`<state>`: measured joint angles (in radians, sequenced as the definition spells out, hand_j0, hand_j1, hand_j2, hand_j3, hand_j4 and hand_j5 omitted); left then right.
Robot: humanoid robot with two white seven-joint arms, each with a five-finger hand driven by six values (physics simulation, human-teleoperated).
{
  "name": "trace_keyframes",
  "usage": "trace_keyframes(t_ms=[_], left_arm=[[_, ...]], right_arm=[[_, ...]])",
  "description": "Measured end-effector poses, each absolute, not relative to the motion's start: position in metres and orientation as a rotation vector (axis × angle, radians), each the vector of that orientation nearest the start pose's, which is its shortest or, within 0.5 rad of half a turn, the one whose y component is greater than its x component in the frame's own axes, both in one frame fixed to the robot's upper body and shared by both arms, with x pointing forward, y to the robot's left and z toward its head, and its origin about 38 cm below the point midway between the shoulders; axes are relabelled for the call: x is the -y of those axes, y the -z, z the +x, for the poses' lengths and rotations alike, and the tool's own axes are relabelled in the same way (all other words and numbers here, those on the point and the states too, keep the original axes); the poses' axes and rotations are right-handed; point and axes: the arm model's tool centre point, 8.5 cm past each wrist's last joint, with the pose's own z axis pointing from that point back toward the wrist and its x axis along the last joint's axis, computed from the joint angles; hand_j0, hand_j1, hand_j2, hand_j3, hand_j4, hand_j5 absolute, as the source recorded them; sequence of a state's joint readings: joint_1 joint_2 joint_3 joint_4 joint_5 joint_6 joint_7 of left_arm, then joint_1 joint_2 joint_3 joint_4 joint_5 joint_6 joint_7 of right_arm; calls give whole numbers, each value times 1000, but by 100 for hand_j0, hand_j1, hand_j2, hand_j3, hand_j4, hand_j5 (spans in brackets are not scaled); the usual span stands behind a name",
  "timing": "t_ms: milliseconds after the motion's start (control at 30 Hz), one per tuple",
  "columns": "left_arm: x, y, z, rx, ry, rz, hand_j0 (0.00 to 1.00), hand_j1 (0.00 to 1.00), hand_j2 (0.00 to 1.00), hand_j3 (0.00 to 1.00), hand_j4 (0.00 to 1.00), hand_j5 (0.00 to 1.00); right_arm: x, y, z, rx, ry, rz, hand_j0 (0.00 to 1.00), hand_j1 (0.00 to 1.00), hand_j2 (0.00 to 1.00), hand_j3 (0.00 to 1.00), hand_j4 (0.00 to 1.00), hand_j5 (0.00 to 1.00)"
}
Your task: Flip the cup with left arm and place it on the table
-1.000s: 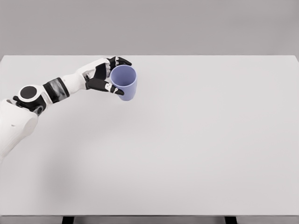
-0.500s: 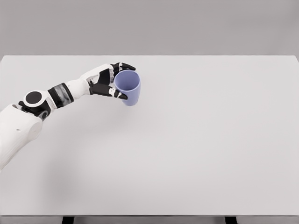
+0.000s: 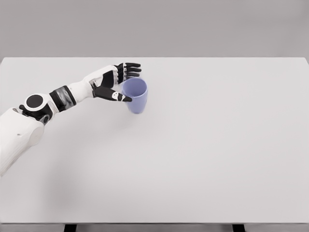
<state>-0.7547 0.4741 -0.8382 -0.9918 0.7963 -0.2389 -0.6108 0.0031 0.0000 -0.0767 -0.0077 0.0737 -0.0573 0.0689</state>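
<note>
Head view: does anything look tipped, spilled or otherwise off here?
Nothing stands out. The purple cup stands upright, mouth up, on the white table, with the left hand beside it, fingers spread. No spill shows.

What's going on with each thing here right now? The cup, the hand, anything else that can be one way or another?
cup: upright on the table, open mouth up, looks empty inside, not gripped.
left hand: open, fingers spread, right beside the cup on its left; whether the thumb tip touches it is unclear.
table: white, carrying the cup.
right arm: out of view.
</note>
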Motion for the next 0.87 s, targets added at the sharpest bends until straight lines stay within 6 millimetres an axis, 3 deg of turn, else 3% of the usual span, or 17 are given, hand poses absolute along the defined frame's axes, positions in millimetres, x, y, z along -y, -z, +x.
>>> trace_keyframes(t_ms=[367, 467, 600, 667, 867], left_arm=[[-236, -153, 499, 1495, 837, -613, 100, 100, 100, 100, 100, 100], [-255, -169, 503, 1544, 837, -570, 100, 100, 100, 100, 100, 100], [-312, -193, 504, 1577, 855, -424, 100, 100, 100, 100, 100, 100], [-330, -196, 500, 1574, 943, -325, 100, 100, 100, 100, 100, 100], [-340, -198, 489, 1632, 1187, -183, 100, 100, 100, 100, 100, 100]], right_arm=[[266, 262, 7, 62, -2, -19, 100, 100, 100, 100, 100, 100], [266, 262, 7, 62, -2, -19, 100, 100, 100, 100, 100, 100], [266, 262, 7, 62, -2, -19, 100, 100, 100, 100, 100, 100], [266, 262, 6, 60, -2, -19, 100, 100, 100, 100, 100, 100], [266, 262, 7, 62, -2, -19, 100, 100, 100, 100, 100, 100]])
